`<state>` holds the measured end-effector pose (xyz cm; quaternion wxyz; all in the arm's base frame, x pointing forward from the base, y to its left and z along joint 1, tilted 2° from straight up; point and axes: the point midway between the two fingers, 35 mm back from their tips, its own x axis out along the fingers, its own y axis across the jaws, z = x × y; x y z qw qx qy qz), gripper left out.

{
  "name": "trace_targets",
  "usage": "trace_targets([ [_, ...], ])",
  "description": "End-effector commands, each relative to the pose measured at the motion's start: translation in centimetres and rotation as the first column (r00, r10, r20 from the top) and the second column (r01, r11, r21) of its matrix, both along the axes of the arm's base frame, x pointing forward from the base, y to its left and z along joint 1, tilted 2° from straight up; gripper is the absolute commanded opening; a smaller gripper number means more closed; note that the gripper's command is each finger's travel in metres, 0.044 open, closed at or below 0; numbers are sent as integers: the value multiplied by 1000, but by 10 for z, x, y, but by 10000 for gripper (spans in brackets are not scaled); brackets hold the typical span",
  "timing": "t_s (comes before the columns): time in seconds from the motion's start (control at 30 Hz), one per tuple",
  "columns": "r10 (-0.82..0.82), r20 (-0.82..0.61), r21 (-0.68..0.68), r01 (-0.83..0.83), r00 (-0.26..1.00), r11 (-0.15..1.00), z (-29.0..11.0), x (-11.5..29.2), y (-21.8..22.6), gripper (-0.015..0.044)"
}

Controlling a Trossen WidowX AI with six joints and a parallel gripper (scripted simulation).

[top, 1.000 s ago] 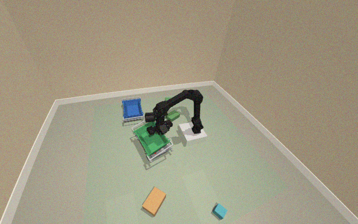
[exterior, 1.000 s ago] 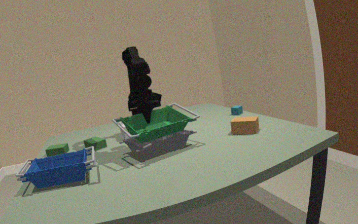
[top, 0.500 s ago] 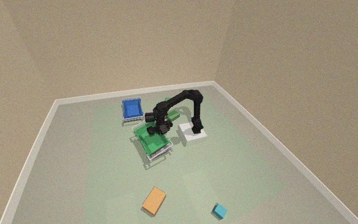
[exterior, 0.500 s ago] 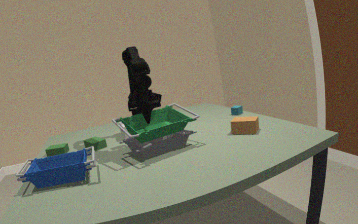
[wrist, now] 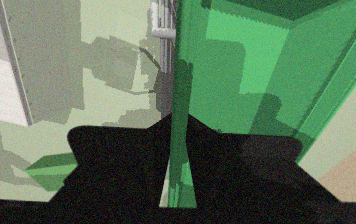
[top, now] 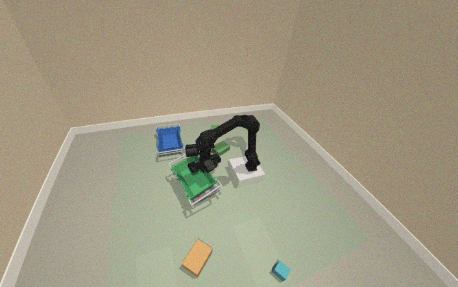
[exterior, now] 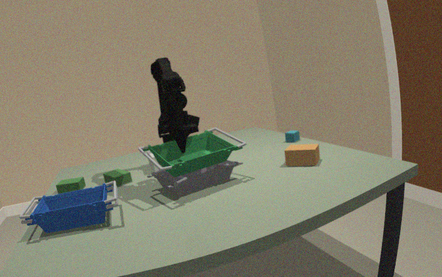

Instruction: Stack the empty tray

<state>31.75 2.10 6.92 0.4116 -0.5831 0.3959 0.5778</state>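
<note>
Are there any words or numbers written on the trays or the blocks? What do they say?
None: no words, numbers or signs show in any view.
The green tray, gray tray and blue tray are plain.
The orange block and the small teal block are plain too.
The hand, pinching the green tray's wall, carries no label.

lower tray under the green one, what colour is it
Grey; the exterior view shows it best.

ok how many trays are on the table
3: a blue tray at the near left, a grey tray mid-table, and a green tray above it, its wall between the fingers.
</note>
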Motion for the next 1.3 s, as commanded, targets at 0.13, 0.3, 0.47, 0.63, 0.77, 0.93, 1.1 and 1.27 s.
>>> trace_targets([
  [0.13,3,-25,-11,-4,1000,1000,-5,-5,-2,0],
  [0.3,3,-25,-11,-4,1000,1000,-5,-5,-2,0],
  [0.47,3,-25,-11,-4,1000,1000,-5,-5,-2,0],
  [0.63,0,-1,0,0,1000,1000,0,0,0,0],
  [0.77,1,-9,-4,-1,1000,1000,-5,-3,-1,0],
  [0.93,3,-24,-11,-3,1000,1000,-12,-8,-3,0],
  [1.1,3,-25,-11,-4,1000,1000,-13,-8,-3,0],
  [1.27,3,-25,-11,-4,1000,1000,-13,-8,-3,0],
])
